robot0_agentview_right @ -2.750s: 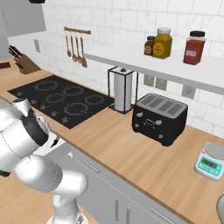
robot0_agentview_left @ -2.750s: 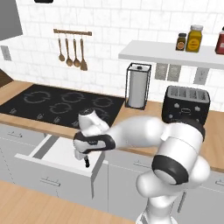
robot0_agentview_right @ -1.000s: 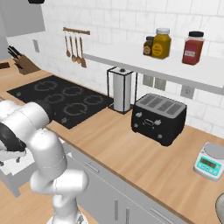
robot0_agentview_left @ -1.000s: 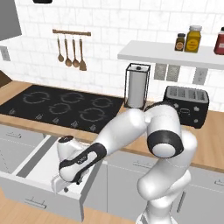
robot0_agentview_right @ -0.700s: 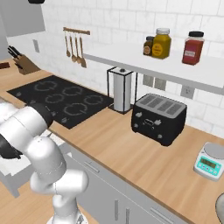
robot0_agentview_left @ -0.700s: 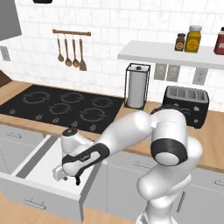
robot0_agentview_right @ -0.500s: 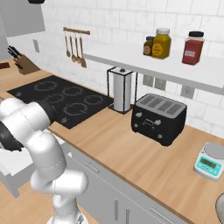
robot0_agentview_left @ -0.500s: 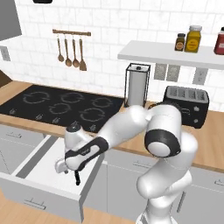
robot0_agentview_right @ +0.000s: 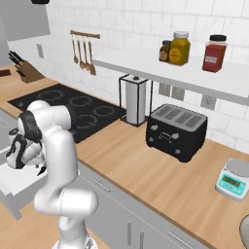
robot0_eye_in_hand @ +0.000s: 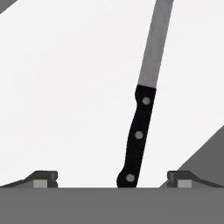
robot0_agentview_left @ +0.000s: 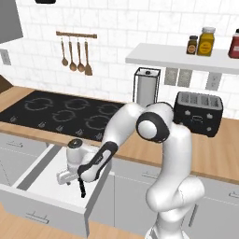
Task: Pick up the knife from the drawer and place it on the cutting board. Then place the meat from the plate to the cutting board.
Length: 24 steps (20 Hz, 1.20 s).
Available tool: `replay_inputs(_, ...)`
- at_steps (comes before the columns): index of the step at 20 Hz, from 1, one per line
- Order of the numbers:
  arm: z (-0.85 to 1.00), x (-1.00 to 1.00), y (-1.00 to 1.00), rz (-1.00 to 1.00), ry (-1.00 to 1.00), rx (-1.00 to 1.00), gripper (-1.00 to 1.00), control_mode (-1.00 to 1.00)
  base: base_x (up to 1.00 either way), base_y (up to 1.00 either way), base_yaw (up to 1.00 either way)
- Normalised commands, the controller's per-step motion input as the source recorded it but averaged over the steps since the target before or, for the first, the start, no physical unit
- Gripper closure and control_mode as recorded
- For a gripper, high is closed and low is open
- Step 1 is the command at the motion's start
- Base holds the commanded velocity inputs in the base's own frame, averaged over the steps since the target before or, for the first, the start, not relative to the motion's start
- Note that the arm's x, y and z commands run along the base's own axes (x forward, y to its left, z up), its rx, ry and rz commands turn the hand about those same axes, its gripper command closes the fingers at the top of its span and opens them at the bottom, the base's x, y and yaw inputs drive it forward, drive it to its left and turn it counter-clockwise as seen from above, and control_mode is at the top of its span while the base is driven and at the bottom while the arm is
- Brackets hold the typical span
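Note:
The drawer [robot0_agentview_left: 32, 186] stands pulled out at the lower left, its white floor bare around the knife. The knife [robot0_eye_in_hand: 138, 133] lies flat on that floor, black riveted handle toward me and grey blade running away; its handle [robot0_agentview_left: 82, 186] pokes out from under the hand. My gripper [robot0_eye_in_hand: 113, 178] hovers low over the handle's butt end, open, its fingertips [robot0_eye_in_hand: 43, 177] wide on either side and touching nothing. In the left base view the gripper [robot0_agentview_left: 65, 176] sits inside the drawer. A sliver of the dark reddish cutting board [robot0_agentview_right: 4, 73] shows at the left edge. Meat and plate are out of view.
A black cooktop [robot0_agentview_left: 60, 112] lies behind the drawer. On the wooden counter stand a paper towel holder [robot0_agentview_left: 146, 87], a black toaster [robot0_agentview_left: 198, 112], a knife block [robot0_agentview_right: 26, 68] and a kitchen scale [robot0_agentview_right: 233, 180]. Utensils [robot0_agentview_left: 74, 56] hang on the wall; jars [robot0_agentview_right: 180, 47] stand on the shelf.
The hand has shifted a little left and to the front over the drawer floor and the elbow has swung. The knife has stayed lying in the drawer.

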Motion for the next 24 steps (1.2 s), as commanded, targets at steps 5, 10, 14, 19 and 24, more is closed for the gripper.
replay_inputs(5, -0.19, 0.58, 0.04, -0.21, 0.0, -0.14, -1.0, -1.0, 0.0, 0.0, 0.0)
replay_inputs(10, -0.15, 0.15, -0.11, -0.15, 0.0, -0.06, -1.0, -1.0, 0.0, 0.0, 0.0)
replay_inputs(14, -0.08, 0.24, -0.71, -0.12, 0.0, 0.0, -1.0, -1.0, 0.0, 0.0, 0.0)
replay_inputs(19, -0.27, 0.08, -0.47, -0.05, 0.0, 0.0, -1.0, -1.0, 0.0, 0.0, 0.0)
replay_inputs(24, -0.18, 0.02, 0.08, 0.0, -0.02, 0.04, -1.0, -1.0, 0.0, 0.0, 0.0)
